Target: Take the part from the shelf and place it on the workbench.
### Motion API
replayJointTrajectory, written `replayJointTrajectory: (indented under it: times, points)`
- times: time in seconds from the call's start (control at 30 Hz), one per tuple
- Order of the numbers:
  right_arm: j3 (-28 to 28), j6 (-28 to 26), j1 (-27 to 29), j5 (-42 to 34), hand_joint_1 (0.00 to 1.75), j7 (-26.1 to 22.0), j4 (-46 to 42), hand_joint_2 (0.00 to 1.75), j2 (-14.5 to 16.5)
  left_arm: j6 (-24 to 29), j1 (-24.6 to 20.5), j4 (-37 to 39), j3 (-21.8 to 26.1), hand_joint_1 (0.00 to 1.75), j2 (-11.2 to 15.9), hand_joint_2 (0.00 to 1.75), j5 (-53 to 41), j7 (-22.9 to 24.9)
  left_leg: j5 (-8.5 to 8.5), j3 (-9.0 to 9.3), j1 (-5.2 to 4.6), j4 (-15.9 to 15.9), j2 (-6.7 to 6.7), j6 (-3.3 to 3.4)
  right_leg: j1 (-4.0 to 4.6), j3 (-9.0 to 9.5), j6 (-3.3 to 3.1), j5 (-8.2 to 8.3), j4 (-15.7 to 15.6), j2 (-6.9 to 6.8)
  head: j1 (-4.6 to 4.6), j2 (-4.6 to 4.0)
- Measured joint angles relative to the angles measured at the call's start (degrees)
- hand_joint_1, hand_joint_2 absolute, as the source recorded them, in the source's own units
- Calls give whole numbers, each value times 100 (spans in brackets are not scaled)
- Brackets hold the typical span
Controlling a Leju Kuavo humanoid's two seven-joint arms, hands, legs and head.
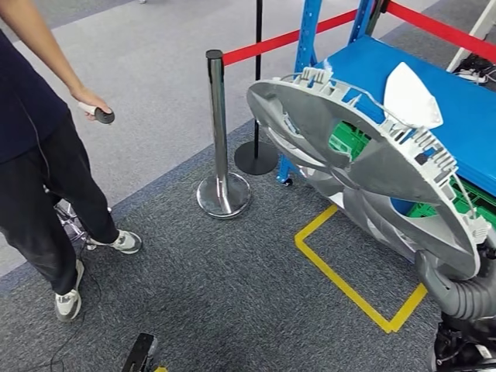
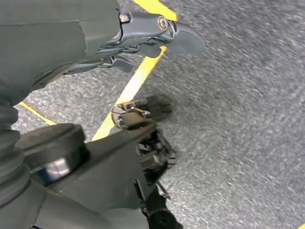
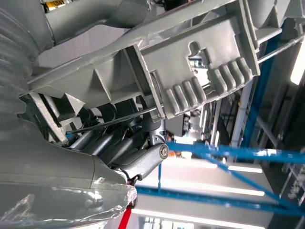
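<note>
The robot's right hand (image 3: pixel 118 148) grips a large grey plastic part (image 1: pixel 363 155) from beneath, holding it tilted in front of the blue shelf (image 1: pixel 468 116) at right. Its left hand (image 2: pixel 144 36) hangs over the carpet, fingers apart, holding nothing. A person (image 1: pixel 41 155) stands at left beside a chrome post (image 1: pixel 219 132).

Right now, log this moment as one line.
phase: carrying | right hand: grips grey part | left hand: holds nothing | near: blue shelf, person

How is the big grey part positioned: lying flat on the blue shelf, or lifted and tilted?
Lifted and tilted: the grey part slopes in front of the blue shelf, gripped by the right hand.
</note>
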Motion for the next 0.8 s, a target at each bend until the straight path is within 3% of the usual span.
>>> replayJointTrajectory:
  times: [0.07, 0.13, 0.2, 0.23, 0.27, 0.37, 0.43, 0.5, 0.53, 0.6, 0.63, 0.7, 0.73, 0.77, 0.8]
  points:
    - [1, 0, 4, 1, 175, 0, -2, 175, 0, 0, 11, 1, 1, 0, 1, 175, 0, 1, 26, -2, 20, -23, -120, 73, -27, -86, 54, -156, 202, 203, 15, 0]
    - [0, 1, 13, 0, 175, -1, -3, 175, 0, 0, 0, 0, 1, 0, -3, 175, 0, 1, 38, -3, 32, -31, -242, 122, -36, -382, 78, -498, 855, 494, 36, 0]
    - [2, 2, 24, 0, 175, -1, -2, 175, 1, -1, -4, 0, 1, 0, -7, 175, 0, 1, 42, -8, 26, -30, -371, 142, -33, -724, 80, -748, 1545, 574, 42, 0]
    - [3, 2, 30, 1, 175, -1, -1, 175, 1, -2, 0, 1, 1, 0, -6, 175, 0, 2, 46, -8, 24, -29, -441, 145, -33, -789, 77, -729, 1649, 580, 42, -1]
    - [3, 2, 32, 1, 175, -1, -1, 175, 1, -3, 3, 1, 1, 0, -6, 175, -1, 3, 51, -6, 23, -28, -515, 144, -35, -740, 69, -600, 1522, 587, 41, -1]
    - [-3, -4, 23, 4, 175, -4, -4, 175, 1, -3, -1, 0, 0, 0, -11, 175, -6, 14, 69, -9, 26, -12, -723, 106, -58, -202, 38, -73, 386, 795, 41, -1]
    - [-13, -9, 19, 7, 175, -8, -9, 175, 1, -1, -2, 0, 1, 0, -11, 175, -5, 17, 96, -51, 33, -3, -818, 42, -54, -22, 8, -2, 28, 917, 36, -1]
    - [-24, -11, 20, 7, 175, -10, -15, 175, 1, 1, 12, 1, 2, 0, -9, 175, -1, 16, 134, -89, 61, -21, -888, -35, -36, 0, -54, 28, -4, 858, 33, -1]
    - [-29, -11, 19, 7, 175, -10, -17, 175, 1, 4, 21, 1, 2, 0, -9, 175, 1, 14, 119, -105, 64, -6, -845, -66, -34, 12, -92, 54, -33, 813, 33, -1]
    - [-45, -13, 21, 5, 175, -11, -23, 175, 1, 13, 13, 1, 2, 0, -9, 175, 2, 7, -86, -253, 55, 297, -611, -119, -47, 42, -165, 95, -95, 705, 11, 0]
    - [-57, -14, 24, 5, 175, -12, -26, 175, 1, 14, 3, 1, 2, 0, -11, 175, 3, 2, -259, -400, 51, 612, -464, -143, -42, 47, -182, 98, -103, 649, 2, 0]
    - [-83, -16, 34, 4, 175, -12, -28, 175, 1, 13, -9, 1, 2, 0, -12, 175, 7, -4, -553, -734, 74, 1315, -334, -184, -41, 42, -194, 96, -102, 532, -8, 0]
    - [-90, -15, 40, 5, 175, -12, -28, 175, 1, 14, -6, 1, 2, 0, -12, 175, 5, -5, -575, -812, 89, 1485, -316, -197, -42, 41, -193, 93, -102, 477, -9, 0]
    - [-94, -14, 45, 5, 175, -11, -28, 175, 1, 16, -3, 1, 2, 0, -12, 175, 0, -7, -499, -789, 103, 1453, -302, -207, -44, 43, -187, 88, -101, 424, -9, 0]
    - [-96, -12, 50, 5, 175, -11, -29, 175, 1, 22, -1, 1, 2, 0, -12, 175, -10, -11, -343, -657, 114, 1214, -272, -212, -48, 48, -174, 81, -100, 377, -9, 0]
